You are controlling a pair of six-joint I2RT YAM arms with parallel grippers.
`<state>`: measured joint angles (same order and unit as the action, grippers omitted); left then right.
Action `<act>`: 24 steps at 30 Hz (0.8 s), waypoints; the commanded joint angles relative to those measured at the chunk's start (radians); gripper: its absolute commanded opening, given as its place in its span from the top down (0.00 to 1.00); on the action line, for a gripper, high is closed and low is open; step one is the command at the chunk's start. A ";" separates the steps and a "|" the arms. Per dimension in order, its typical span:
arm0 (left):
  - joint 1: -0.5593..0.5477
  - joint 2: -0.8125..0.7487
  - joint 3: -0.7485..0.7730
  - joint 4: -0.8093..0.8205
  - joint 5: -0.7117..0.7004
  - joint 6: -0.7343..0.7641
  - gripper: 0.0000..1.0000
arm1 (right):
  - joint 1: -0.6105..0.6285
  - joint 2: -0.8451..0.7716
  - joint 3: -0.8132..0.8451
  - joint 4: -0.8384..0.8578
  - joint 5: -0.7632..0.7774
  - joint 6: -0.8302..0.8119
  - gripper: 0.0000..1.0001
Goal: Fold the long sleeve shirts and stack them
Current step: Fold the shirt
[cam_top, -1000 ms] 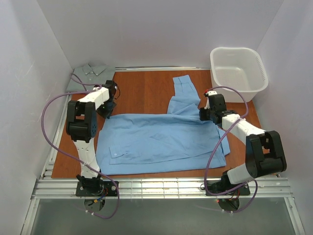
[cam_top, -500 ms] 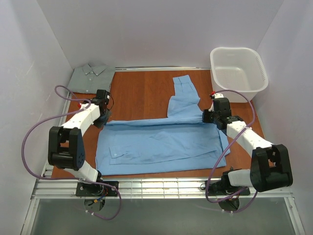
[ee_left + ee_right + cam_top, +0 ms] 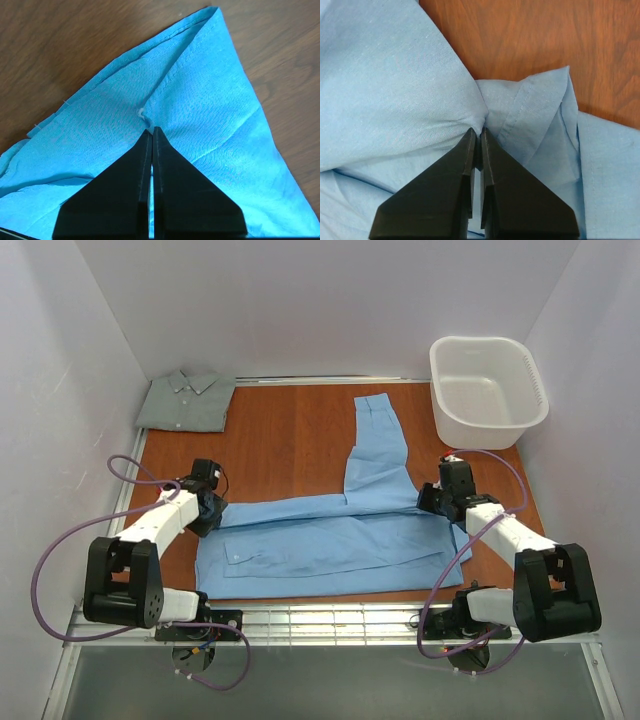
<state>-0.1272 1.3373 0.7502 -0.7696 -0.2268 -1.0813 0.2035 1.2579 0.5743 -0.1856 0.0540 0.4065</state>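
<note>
Sky-blue shirt [image 3: 330, 540] is being pinched at both ends, with the left gripper [image 3: 208, 512] and right gripper [image 3: 441, 502] clamping its folded edges while it is lying across the tabletop [image 3: 290, 440]. Grey-green shirt [image 3: 187, 400] is sitting folded in the far-left corner.

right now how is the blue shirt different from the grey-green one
The blue shirt lies spread wide across the middle with one sleeve stretched toward the far edge; the grey-green shirt is a small folded packet in the far left corner. The left tool and right tool pinch the blue shirt's ends; nothing touches the grey-green shirt. Both rest on the table.
</note>
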 commanded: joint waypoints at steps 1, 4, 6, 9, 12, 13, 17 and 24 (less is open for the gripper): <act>0.005 -0.050 -0.031 0.018 0.021 -0.016 1.00 | -0.019 -0.023 0.005 -0.023 0.029 0.041 0.97; 0.005 -0.063 -0.057 0.029 0.018 -0.006 1.00 | -0.021 -0.035 0.022 -0.051 0.024 0.043 0.94; 0.005 -0.063 -0.066 0.029 -0.008 0.009 0.99 | -0.021 -0.046 0.029 -0.061 0.015 0.035 0.86; 0.005 -0.069 -0.048 0.012 -0.031 0.050 0.97 | -0.019 -0.092 0.050 -0.072 -0.002 0.000 0.72; 0.005 -0.125 -0.026 0.007 -0.036 0.127 0.92 | -0.018 -0.146 0.094 -0.078 -0.029 -0.054 0.61; 0.005 -0.148 -0.019 0.015 -0.029 0.153 0.90 | -0.018 -0.162 0.107 -0.081 -0.039 -0.069 0.58; 0.005 -0.233 0.011 0.046 0.027 0.294 0.59 | -0.013 -0.138 0.200 -0.081 -0.115 -0.168 0.43; 0.005 -0.247 0.052 0.143 0.096 0.484 0.25 | -0.012 0.088 0.393 -0.016 -0.187 -0.293 0.36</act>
<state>-0.1265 1.0924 0.7803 -0.6868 -0.1654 -0.7197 0.1909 1.2606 0.8909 -0.2504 -0.0788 0.1997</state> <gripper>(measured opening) 0.734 0.634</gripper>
